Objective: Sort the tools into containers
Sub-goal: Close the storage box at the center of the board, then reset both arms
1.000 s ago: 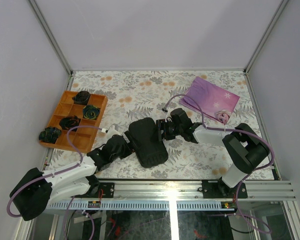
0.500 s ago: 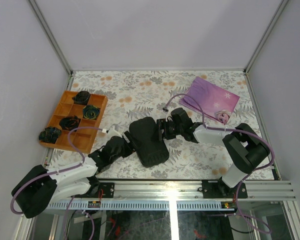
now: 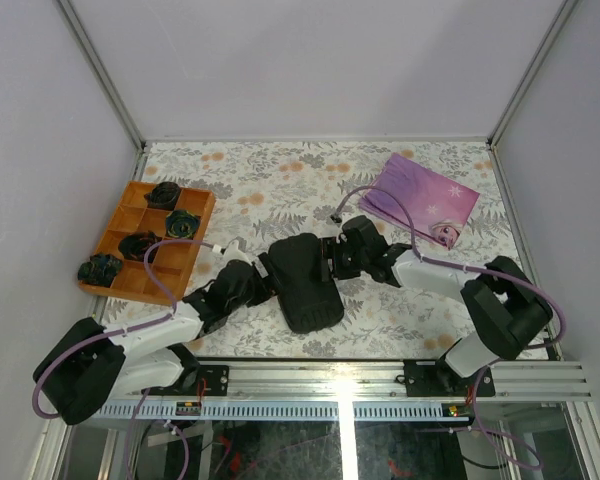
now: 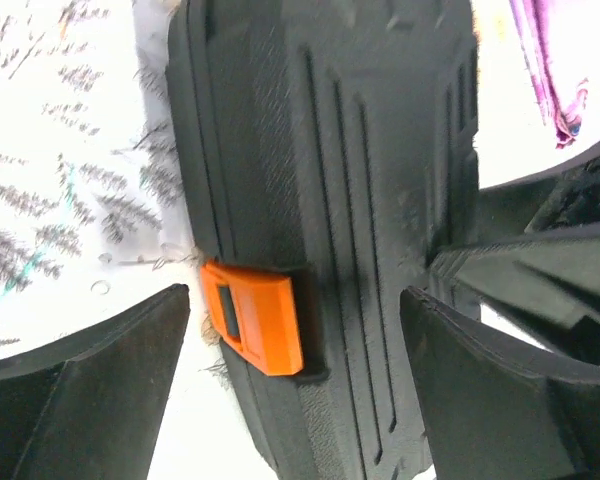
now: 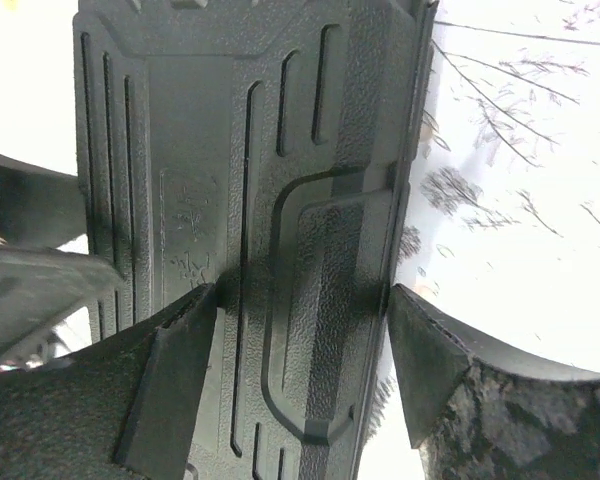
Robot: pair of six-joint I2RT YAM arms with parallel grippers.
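Closed black tool case [image 3: 300, 282], flanked.
At its nine o'clock the left gripper [image 4: 295, 300], at two the right gripper [image 5: 302, 295], both pincers apart.

The left arm [image 3: 145, 338] and the right arm [image 3: 435, 277] look alike: each has a smooth white shell on the long link, bulky black housings at the joints and a black wrist. A thin purple cable [image 3: 147, 265] runs in loops along each one. The fingers [image 4: 90, 375] are black and wedge-shaped, with a matte, grainy surface.
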